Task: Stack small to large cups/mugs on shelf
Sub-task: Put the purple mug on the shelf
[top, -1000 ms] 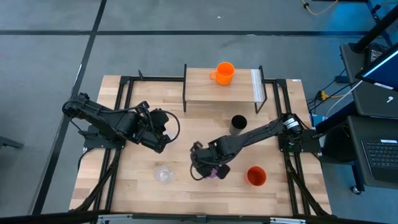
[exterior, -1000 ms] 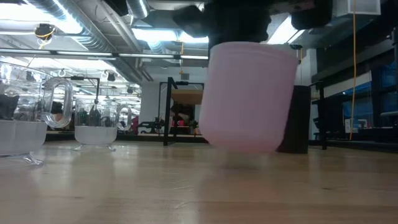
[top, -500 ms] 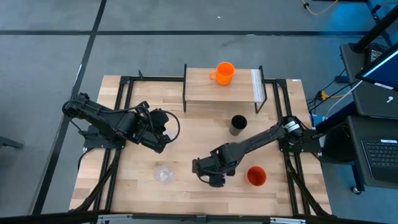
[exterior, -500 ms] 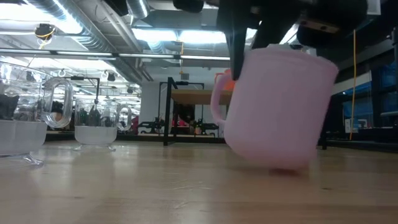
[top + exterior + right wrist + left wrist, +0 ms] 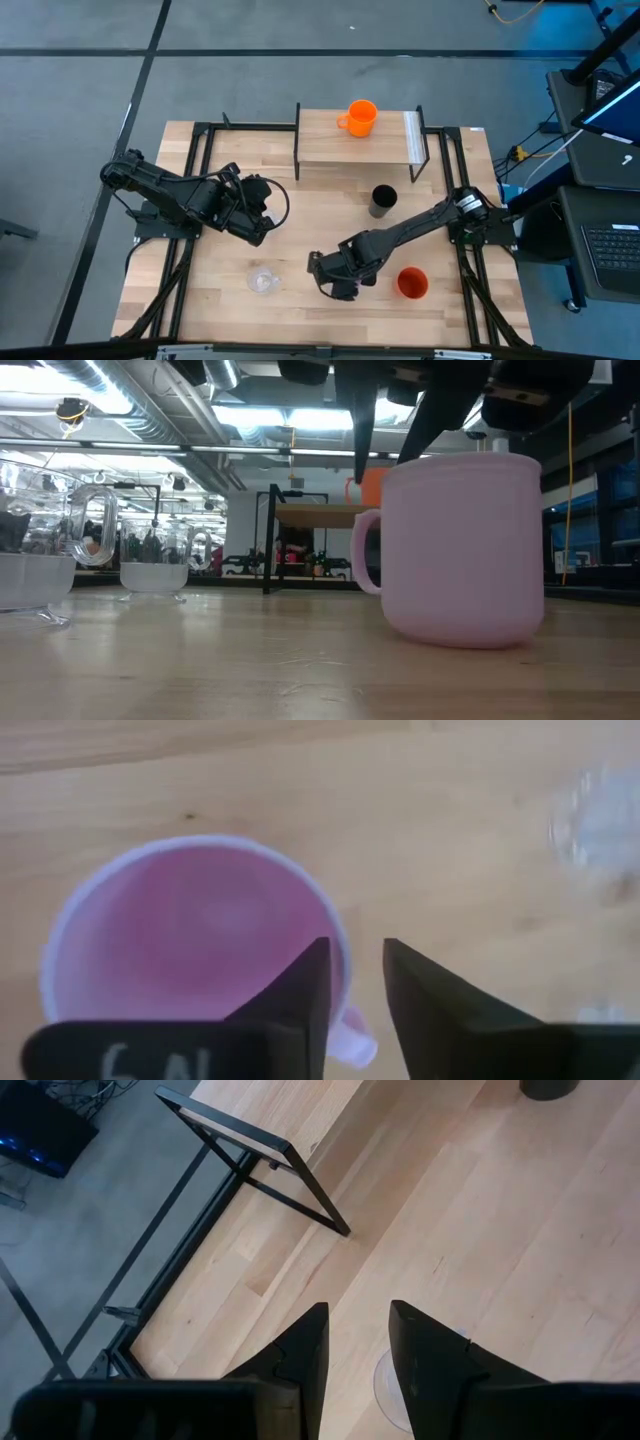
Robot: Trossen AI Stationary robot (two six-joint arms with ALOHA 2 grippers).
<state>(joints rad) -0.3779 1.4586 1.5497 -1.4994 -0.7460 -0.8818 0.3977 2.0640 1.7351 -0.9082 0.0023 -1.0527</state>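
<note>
The lilac mug (image 5: 465, 550) stands upright on its base on the table's near middle, and it also shows in the right wrist view (image 5: 190, 940). My right gripper (image 5: 335, 283) hangs over it, narrowly open, with one finger inside the rim and one outside, by the handle (image 5: 365, 550). My left gripper (image 5: 252, 212) waits at the left, narrowly open and empty. The orange mug (image 5: 360, 117) stands on the shelf (image 5: 330, 145). The black cup (image 5: 383, 200), the red-orange cup (image 5: 412, 283) and a clear mug (image 5: 263, 282) stand on the table. My right gripper comes from above, pointing down, astride the mug's rim (image 5: 342, 955) next to the handle. The outer finger (image 5: 363, 450) stands apart from the wall. Whether the inner finger (image 5: 300, 985) touches the wall I cannot tell. The mug rests on the table.
The shelf's black posts (image 5: 298, 150) stand at the table's far middle, with black frame rails (image 5: 195, 160) along both sides. Bare wood lies between the clear mug and the lilac mug.
My right gripper has gone a little toward the table's near edge and down with the lilac mug. The mug was lifted clear, then tilted with its bottom edge on the table. It now stands upright, flat on its base.
</note>
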